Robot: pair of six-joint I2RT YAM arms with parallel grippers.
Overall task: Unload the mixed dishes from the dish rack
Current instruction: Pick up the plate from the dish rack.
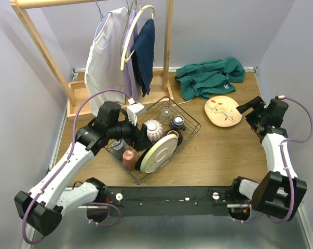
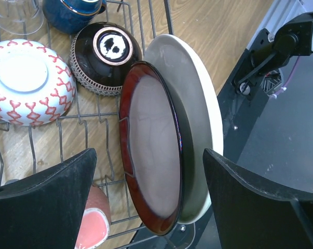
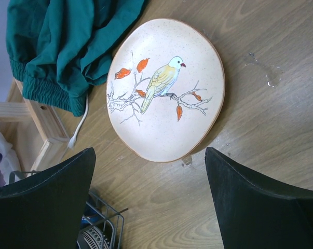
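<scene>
The black wire dish rack [image 1: 191,120] sits mid-table. Two plates stand on edge in it, a red-rimmed plate [image 2: 153,150] against a cream plate [image 2: 198,98]. My left gripper [image 2: 151,199] is open, one finger on each side of the pair and touching neither. Behind them lie an upturned dark bowl [image 2: 105,57], a white bowl with red pattern [image 2: 24,80], a blue cup [image 2: 76,13] and a clear glass [image 2: 16,15], with a pink cup [image 2: 94,223] to the left of the plates. A bird-painted plate [image 3: 164,88] lies flat on the table at the right. My right gripper [image 3: 151,202] hangs open just short of it, holding nothing.
A green cloth [image 1: 211,77] is heaped at the back right, touching the bird plate's far side. A wooden clothes rack [image 1: 68,83] with hung garments [image 1: 120,57] stands behind the dish rack. The rack's corner [image 3: 101,223] shows beside my right gripper.
</scene>
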